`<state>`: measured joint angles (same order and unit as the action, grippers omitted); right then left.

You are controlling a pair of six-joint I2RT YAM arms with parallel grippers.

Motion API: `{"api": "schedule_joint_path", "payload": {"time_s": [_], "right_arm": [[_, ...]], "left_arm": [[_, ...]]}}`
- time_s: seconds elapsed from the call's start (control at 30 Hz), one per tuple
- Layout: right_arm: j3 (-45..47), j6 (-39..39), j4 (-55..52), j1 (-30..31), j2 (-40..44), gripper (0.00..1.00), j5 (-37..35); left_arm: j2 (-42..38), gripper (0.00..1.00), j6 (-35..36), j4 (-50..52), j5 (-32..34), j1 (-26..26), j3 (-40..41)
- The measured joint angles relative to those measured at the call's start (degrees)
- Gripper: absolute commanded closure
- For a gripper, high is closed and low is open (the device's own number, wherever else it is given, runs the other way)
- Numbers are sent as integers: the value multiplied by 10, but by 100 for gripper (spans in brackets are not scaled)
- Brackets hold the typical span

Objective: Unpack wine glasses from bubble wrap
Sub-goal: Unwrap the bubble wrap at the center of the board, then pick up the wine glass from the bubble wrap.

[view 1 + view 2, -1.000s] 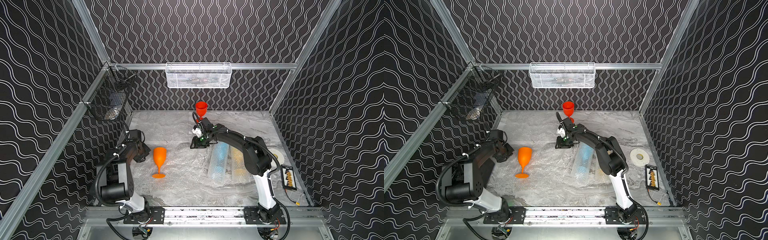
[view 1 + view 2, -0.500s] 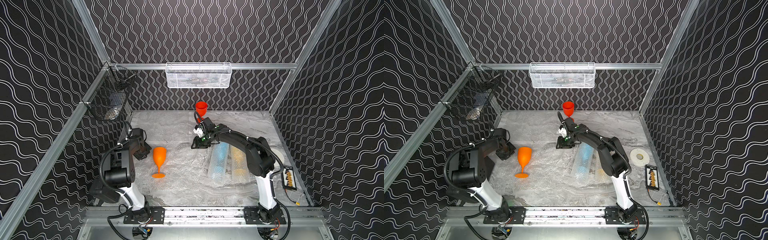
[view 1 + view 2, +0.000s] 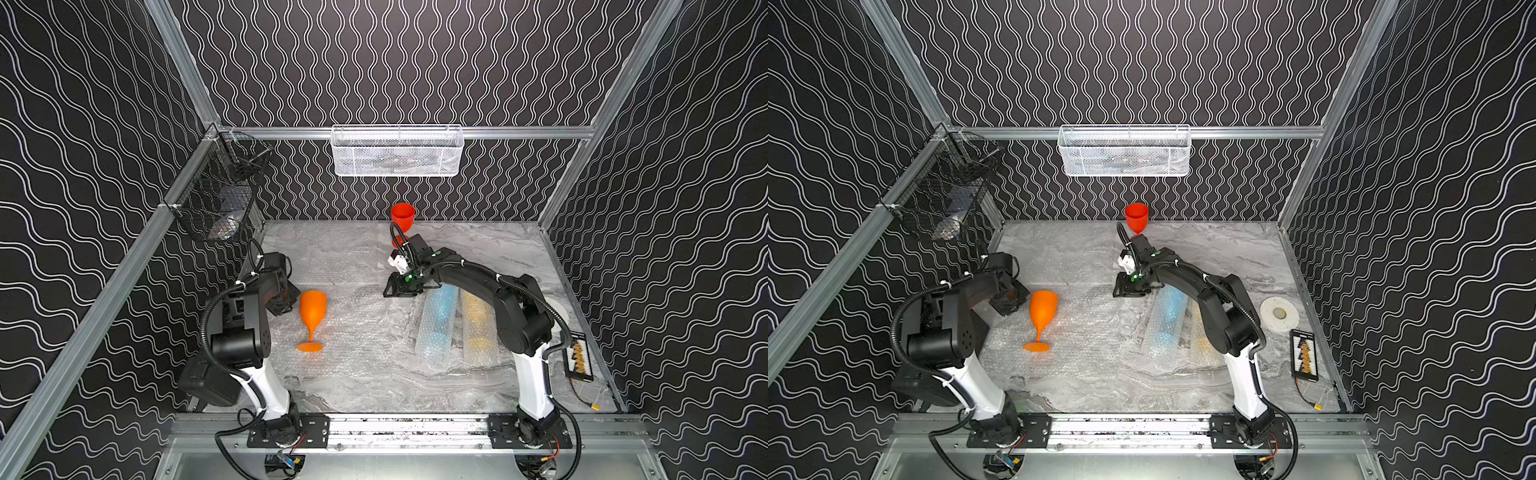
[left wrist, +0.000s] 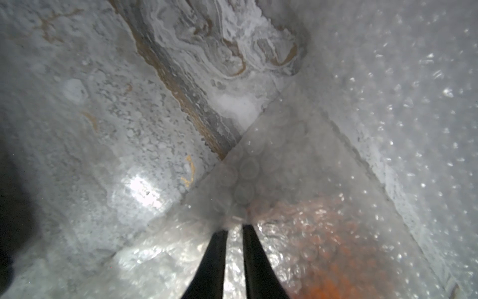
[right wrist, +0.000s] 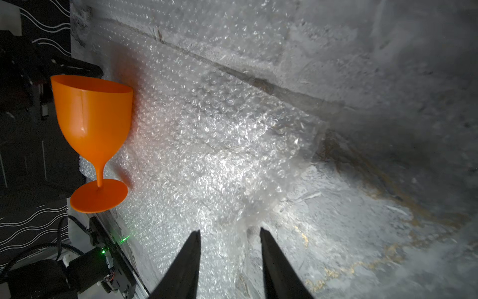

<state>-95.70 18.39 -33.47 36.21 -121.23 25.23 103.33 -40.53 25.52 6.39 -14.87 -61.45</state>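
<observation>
Left hand (image 4: 234,227) pinched a corner of clear dimpled bubble wrap (image 4: 258,160) just beside the orange plastic goblet (image 3: 312,309) lying on its side. My right hand (image 5: 229,231) stood spread above the grey marbled table (image 5: 362,233).

Orange goblet (image 5: 91,124) lying on bubble wrap (image 5: 207,145); hand (image 5: 230,231) fingers apart.

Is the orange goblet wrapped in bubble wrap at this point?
No, the orange goblet is bare in the right wrist view, its smooth surface fully exposed next to the loose bubble wrap.

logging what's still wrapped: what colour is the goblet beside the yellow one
Light blue goblet, clearest in a top view.
</observation>
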Motion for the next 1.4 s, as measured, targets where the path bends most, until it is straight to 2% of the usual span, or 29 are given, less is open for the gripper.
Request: {"api": "schedule_joint_path", "payload": {"time_s": [0.33,0.57,0.9,1.23,1.4], "right_arm": [[2,0,2,-2,3,60,2],[3,0,2,-3,6,60,2],[4,0,2,-14,10,59,2],[7,0,4,-15,9,59,2],[7,0,4,-15,7,59,1]], "left_arm": [[-3,81,0,26,13,-1,-22],[-44,79,5,33,5,5,-33],[-110,71,75,90,-59,59,-44],[-181,63,156,209,-90,61,-63],[-176,53,182,249,-139,61,-68]]}}
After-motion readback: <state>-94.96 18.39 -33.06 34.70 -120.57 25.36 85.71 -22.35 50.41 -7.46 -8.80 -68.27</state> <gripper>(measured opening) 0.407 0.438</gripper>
